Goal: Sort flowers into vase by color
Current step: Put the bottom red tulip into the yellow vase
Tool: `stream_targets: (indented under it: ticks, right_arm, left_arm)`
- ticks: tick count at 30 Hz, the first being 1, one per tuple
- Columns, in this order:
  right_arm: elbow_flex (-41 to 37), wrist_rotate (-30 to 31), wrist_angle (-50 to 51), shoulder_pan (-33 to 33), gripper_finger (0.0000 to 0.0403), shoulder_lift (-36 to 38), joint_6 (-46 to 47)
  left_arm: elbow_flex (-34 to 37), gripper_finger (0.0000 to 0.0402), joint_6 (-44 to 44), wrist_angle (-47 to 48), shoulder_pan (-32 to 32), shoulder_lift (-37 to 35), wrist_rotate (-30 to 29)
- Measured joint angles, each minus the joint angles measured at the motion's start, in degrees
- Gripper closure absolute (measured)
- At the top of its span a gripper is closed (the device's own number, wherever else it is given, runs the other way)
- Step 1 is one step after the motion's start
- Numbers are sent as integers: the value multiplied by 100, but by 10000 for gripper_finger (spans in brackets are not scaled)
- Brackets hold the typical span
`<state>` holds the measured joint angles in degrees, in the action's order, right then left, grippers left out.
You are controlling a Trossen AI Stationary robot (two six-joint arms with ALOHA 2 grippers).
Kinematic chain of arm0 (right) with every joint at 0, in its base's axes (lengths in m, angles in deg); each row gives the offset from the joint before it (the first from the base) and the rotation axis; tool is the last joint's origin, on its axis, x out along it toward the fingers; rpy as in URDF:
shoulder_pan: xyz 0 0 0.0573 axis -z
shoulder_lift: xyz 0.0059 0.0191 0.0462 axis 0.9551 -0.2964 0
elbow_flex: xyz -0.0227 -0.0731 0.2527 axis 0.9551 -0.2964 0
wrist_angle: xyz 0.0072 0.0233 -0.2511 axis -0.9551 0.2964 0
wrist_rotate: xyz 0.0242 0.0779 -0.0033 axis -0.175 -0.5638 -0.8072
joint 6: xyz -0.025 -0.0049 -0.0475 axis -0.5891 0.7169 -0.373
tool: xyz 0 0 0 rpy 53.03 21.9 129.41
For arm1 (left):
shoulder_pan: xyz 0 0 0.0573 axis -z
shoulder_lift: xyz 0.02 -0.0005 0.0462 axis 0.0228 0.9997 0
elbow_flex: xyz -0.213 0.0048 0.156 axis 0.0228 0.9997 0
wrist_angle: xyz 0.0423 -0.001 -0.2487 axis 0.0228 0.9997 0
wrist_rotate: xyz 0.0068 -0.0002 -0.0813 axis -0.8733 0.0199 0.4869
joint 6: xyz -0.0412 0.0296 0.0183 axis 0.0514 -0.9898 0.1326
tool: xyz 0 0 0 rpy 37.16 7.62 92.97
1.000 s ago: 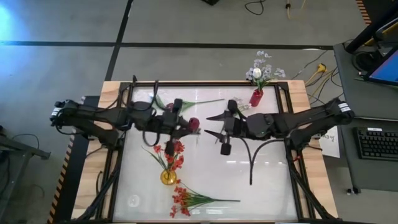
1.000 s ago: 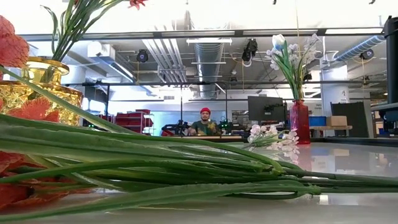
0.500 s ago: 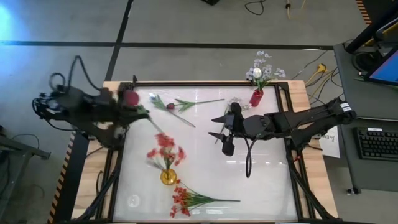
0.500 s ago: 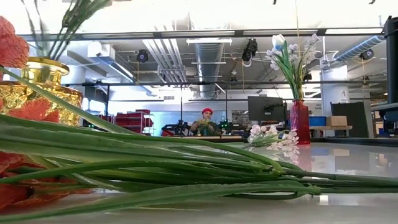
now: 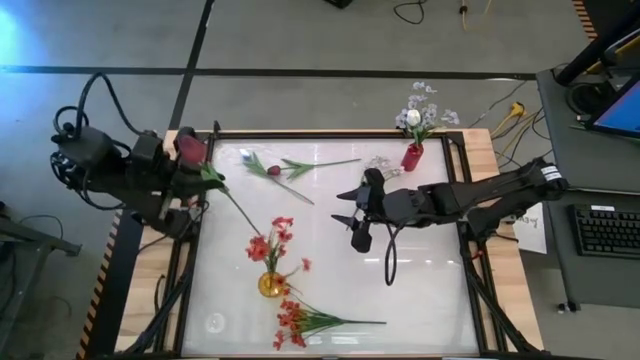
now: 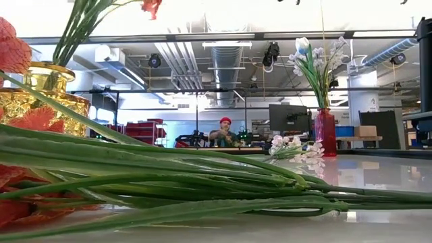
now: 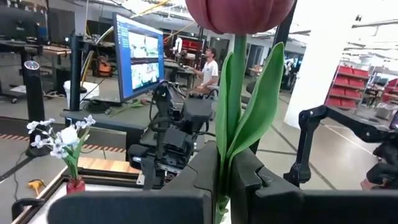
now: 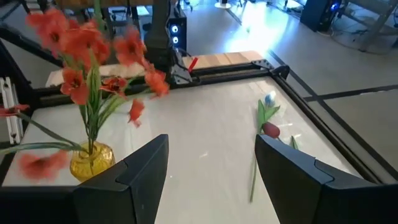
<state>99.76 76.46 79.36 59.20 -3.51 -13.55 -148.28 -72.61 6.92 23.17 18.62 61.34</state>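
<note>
My left gripper (image 5: 203, 172) is up over the table's left edge, shut on a dark maroon tulip (image 5: 190, 150); its bud (image 7: 239, 12) stands above the fingers. My right gripper (image 5: 345, 205) hangs open over the table's middle, nothing between its fingers (image 8: 211, 168). A gold vase (image 5: 270, 284) near the front holds red-orange sprays (image 5: 270, 245). A red vase (image 5: 410, 157) at the far right holds white flowers (image 5: 418, 110). Another maroon tulip (image 5: 273, 170) and a pale spray (image 5: 378, 163) lie flat near the far edge. A red-orange spray (image 5: 300, 322) lies flat at the front. My left gripper pinches the tulip's green stem (image 7: 225, 163), with a leaf beside it, a little below the bud, between its two fingers. The fingers come in level and lie across the stem. The long lower stem (image 5: 235, 208) slants away toward the gold vase, lifted off the table.
The white tabletop is framed by black rails (image 5: 330, 133) and wooden borders (image 5: 480, 150). In the low view the lying stems (image 6: 202, 182) fill the foreground beside the gold vase (image 6: 44, 94). A person (image 6: 225, 131) sits far behind the table.
My left gripper has drawn back from over the table's middle toward the table's left edge and up, still shut on the maroon tulip, whose stem now trails behind it. The red-orange sprays in the gold vase have swayed and shifted.
</note>
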Motion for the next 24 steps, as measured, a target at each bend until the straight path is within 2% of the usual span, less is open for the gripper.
stream_targets:
  ticks: [4,7,9,13,16,20,24]
  right_arm:
    - [-2,1,45,0,170,-33,0]
    - [-2,1,64,0,170,-33,-2]
    - [-2,1,59,4,170,-33,-61]
    - [-2,-2,5,85,170,-33,-148]
    - [-2,5,3,141,170,-33,-140]
    - [-2,1,76,133,170,-80,-137]
    - [-2,-11,216,133,170,-148,-49]
  left_arm:
    - [-79,402,37,22,0,-5,457]
    - [-79,401,562,188,75,18,1148]
    - [-77,401,811,262,199,68,1334]
    - [-71,401,850,223,375,188,1016]
    - [-60,401,865,293,389,381,988]
    - [172,401,821,315,817,794,881]
    - [545,401,759,481,1281,1245,-204]
